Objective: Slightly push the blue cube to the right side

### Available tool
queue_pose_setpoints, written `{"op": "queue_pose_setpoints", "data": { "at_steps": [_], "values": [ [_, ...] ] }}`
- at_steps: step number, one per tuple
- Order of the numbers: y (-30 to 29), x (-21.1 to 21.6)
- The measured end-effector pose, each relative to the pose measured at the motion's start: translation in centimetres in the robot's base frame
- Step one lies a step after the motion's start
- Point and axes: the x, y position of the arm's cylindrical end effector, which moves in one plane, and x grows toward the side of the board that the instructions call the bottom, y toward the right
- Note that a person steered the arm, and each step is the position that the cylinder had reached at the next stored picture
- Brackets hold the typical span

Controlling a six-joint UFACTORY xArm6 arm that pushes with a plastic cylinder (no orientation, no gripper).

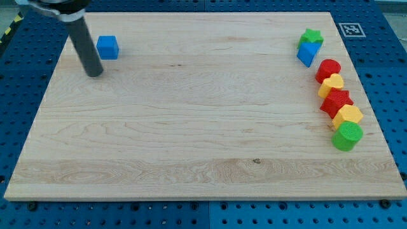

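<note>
The blue cube (107,47) sits on the wooden board (191,127) near the view's top left corner. My tip (94,73) rests on the board just below and to the left of the cube, a small gap apart from it. The dark rod rises from the tip toward the view's top left.
At the view's right edge stands a group of blocks: a green star (311,37), a blue block (307,53), a red cylinder (328,69), a yellow block (331,83), a red star-like block (335,101), a yellow block (348,116), a green cylinder (347,136).
</note>
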Motion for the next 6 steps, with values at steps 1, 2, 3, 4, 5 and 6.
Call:
{"op": "queue_pose_setpoints", "data": {
  "at_steps": [1,2,3,4,5,6],
  "values": [
    [-3.2,-1.6],
    [-2.3,-4.2],
    [2.9,-4.8],
    [7.5,-5.2],
    [6.7,-5.4],
    [2.7,-5.4]
  ]
}}
